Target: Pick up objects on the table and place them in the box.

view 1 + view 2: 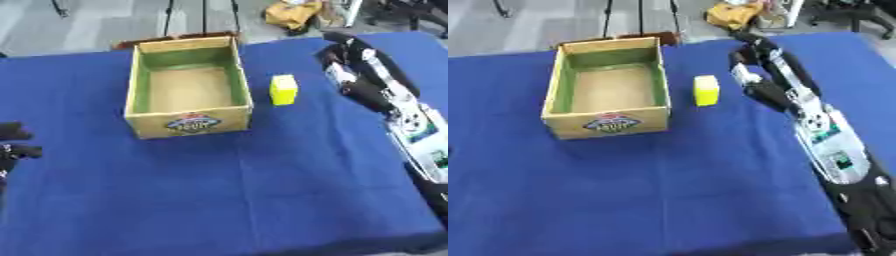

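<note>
Yellow block (283, 89) stands upright just right of the box (187, 124), left of the nearer right hand (750, 75), whose fingers' state I cannot tell.

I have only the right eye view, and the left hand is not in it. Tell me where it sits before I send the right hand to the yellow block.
Observer: The left hand shows at the left edge of the left eye view, nearer the table's front than the box.
Operator: Tell me whether it touches the box.
Observer: It does not. Bare blue cloth lies between them.
Operator: Place it against the block.
Observer: The yellow block stands right of the box, so the box lies between the block and that hand.
</note>
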Controlling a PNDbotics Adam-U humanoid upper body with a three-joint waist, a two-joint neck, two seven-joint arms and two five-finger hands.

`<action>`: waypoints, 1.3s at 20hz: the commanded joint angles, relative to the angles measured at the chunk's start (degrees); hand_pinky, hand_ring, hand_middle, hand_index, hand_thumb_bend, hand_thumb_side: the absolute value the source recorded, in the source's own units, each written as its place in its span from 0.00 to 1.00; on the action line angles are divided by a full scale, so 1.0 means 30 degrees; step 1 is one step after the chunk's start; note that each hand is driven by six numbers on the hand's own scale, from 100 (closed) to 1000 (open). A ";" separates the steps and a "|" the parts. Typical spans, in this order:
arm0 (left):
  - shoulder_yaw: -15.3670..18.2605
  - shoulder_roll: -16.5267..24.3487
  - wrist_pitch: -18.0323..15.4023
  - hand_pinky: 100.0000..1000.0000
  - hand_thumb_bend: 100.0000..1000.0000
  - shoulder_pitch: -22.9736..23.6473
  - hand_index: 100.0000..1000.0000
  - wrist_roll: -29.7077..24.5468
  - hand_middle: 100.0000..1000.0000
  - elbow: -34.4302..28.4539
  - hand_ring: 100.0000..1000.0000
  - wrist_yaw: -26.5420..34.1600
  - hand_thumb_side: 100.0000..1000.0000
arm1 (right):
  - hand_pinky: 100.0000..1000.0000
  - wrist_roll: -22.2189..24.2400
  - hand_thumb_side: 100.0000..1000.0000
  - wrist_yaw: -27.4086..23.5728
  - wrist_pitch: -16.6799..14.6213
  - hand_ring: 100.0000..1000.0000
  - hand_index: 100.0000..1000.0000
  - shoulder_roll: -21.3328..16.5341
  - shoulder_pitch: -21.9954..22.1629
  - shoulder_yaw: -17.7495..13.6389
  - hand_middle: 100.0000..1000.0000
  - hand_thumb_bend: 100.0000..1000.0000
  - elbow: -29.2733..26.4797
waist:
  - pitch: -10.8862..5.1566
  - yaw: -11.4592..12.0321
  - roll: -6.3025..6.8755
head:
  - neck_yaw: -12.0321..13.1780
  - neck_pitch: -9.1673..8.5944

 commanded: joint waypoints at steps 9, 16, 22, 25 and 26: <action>0.0076 0.0460 -0.0006 0.70 0.71 -0.0116 0.71 -0.0074 0.55 -0.0337 0.45 0.0060 0.92 | 0.84 0.0261 0.55 0.0390 -0.0134 0.74 0.92 -0.1363 -0.0997 0.0159 0.67 0.00 0.0307 | -0.0337 0.0052 -0.0034 | -0.0043 -0.0069; 0.0027 0.0506 -0.0001 0.70 0.71 -0.0089 0.71 -0.0114 0.55 -0.0326 0.45 0.0063 0.92 | 0.85 0.2062 0.48 0.0565 -0.0492 0.77 0.95 -0.2912 -0.3144 0.1154 0.73 0.00 0.2537 | -0.0407 0.0143 -0.0037 | -0.0108 0.0001; -0.0032 0.0519 0.0007 0.70 0.70 -0.0052 0.71 -0.0170 0.55 -0.0307 0.45 0.0072 0.92 | 0.95 0.6579 0.41 0.1752 -0.1163 0.92 1.00 -0.3502 -0.5871 0.1995 0.87 0.00 0.6831 | -0.0458 0.0202 -0.0004 | -0.0133 0.0081; -0.0050 0.0495 0.0009 0.70 0.70 -0.0027 0.71 -0.0190 0.55 -0.0293 0.45 0.0073 0.92 | 1.00 0.8652 0.38 0.3006 -0.1759 0.98 1.00 -0.3212 -0.7244 0.2094 0.91 0.00 0.9076 | -0.0479 0.0258 0.0017 | -0.0119 0.0116; -0.0055 0.0495 0.0010 0.70 0.70 -0.0017 0.71 -0.0193 0.55 -0.0288 0.45 0.0072 0.92 | 1.00 0.9076 0.37 0.3512 -0.1977 0.99 1.00 -0.3079 -0.7646 0.2084 0.92 0.00 0.9721 | -0.0482 0.0282 0.0025 | -0.0110 0.0128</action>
